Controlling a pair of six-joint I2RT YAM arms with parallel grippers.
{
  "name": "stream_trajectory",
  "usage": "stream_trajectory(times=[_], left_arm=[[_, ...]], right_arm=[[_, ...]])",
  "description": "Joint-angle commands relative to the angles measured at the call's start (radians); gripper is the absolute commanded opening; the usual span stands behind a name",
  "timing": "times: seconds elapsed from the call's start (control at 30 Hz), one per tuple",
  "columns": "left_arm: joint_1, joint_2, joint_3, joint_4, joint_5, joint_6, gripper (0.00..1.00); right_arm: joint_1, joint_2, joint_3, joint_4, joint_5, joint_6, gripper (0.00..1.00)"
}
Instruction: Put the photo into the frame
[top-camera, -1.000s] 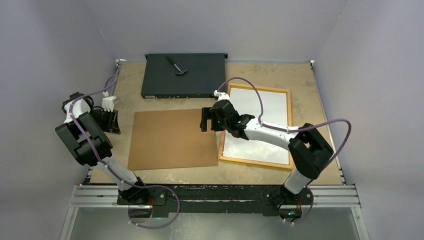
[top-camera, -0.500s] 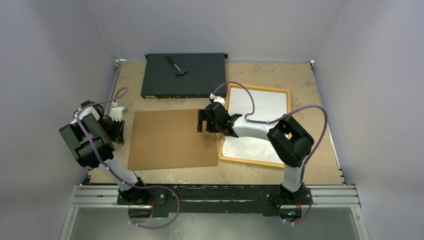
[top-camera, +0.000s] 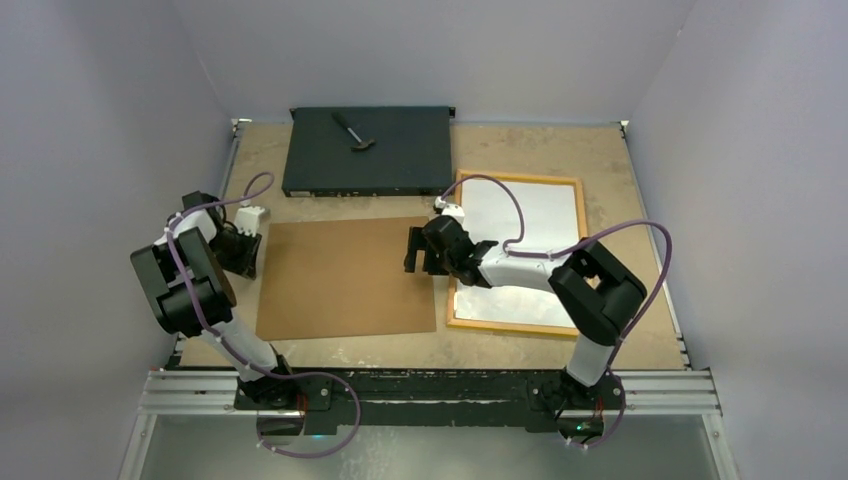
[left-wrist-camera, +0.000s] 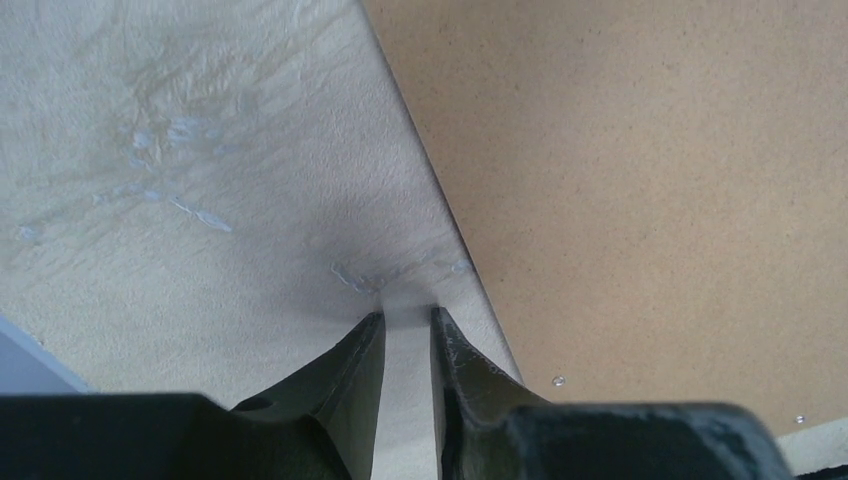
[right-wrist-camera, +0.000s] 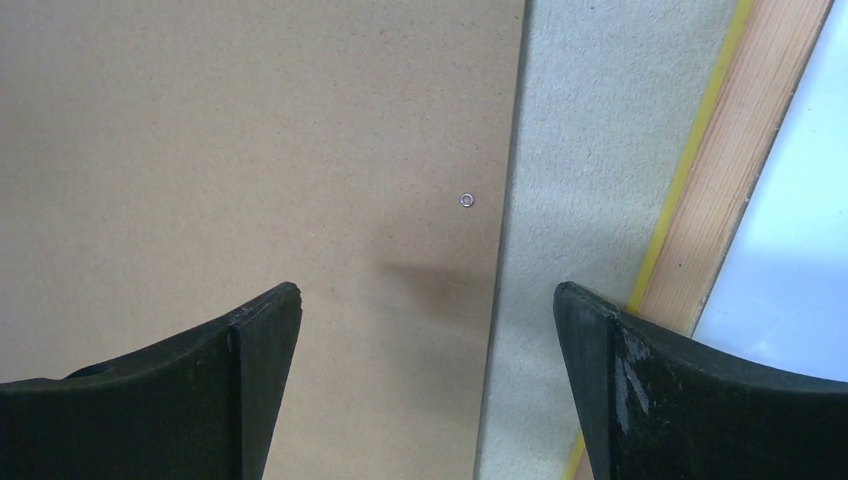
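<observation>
The frame (top-camera: 580, 250), with its yellow-orange border, lies flat at the right of the table. The photo (top-camera: 530, 225) lies inside it, white back up. In the right wrist view the frame's border (right-wrist-camera: 740, 180) and the white sheet (right-wrist-camera: 800, 250) show at the right. My right gripper (top-camera: 420, 250) is wide open and empty. It hovers low over the right edge of the brown backing board (top-camera: 345, 280), its fingers straddling that edge (right-wrist-camera: 428, 295). My left gripper (top-camera: 243, 255) is low by the board's left edge, with a narrow gap between its fingers (left-wrist-camera: 408, 315) and nothing in them.
A flat black box (top-camera: 365, 150) stands at the back with a small hammer-like tool (top-camera: 352, 130) on it. The backing board (left-wrist-camera: 650, 180) fills the middle of the table. Grey walls close in on the left, right and back.
My left gripper has moved lower by the board's left edge. My right arm has folded in at the elbow, and its gripper has shifted slightly over the board's right edge.
</observation>
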Motion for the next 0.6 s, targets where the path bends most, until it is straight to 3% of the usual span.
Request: stream_trajectory(times=[0.0,0.13,0.23,0.57], left_arm=[[-0.042,0.053,-0.046,0.085,0.029,-0.025,0.19],[-0.061,0.045,-0.057,0.121,0.026,-0.057,0.05],[-0.075,0.059,-0.065,0.131,0.027,-0.068,0.01],[-0.095,0.124,-0.073,0.137,0.055,-0.082,0.0]], right_arm=[[0.005,0.022,0.001,0.023,-0.032,0.027,0.99],[0.004,0.062,0.039,0.05,-0.104,0.054,0.99],[0.005,0.092,0.069,0.052,-0.168,0.078,0.99],[-0.023,0.09,0.081,0.138,-0.36,0.238,0.99]])
